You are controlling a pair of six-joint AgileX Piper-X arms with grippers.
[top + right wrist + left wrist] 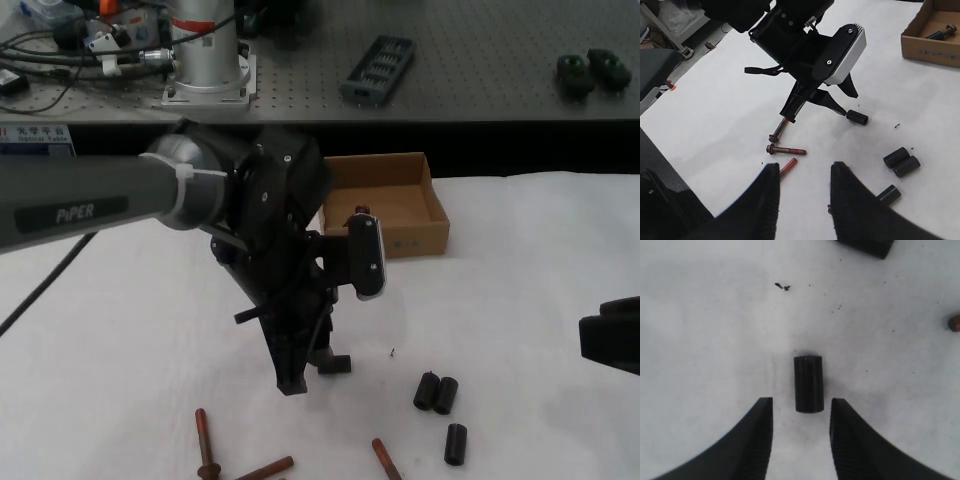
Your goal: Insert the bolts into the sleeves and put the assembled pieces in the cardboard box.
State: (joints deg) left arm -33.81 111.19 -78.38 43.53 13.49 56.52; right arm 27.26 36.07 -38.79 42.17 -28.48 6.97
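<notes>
Your left gripper (801, 404) is released, its fingers spread. A black sleeve (808, 384) lies flat on the white cloth (715, 330) in line with the gap. The sleeve's near end sits just between the fingertips and touches neither. Farther ahead of these jaws, a second sleeve (865, 245) and the tip of a bolt (955, 322) lie well apart from the first.

Your right gripper (802, 171) hangs above the cloth, its jaws also released with nothing between them. Just past its fingertips lie three bolts (786, 150), near one another. Off to one side, a pair of sleeves (901, 161) rests touching side by side, with a lone sleeve (888, 194) close to one finger. Far beyond both jaws stands the cardboard box (930, 47), and in it lies a dark piece with a reddish end (940, 34).
</notes>
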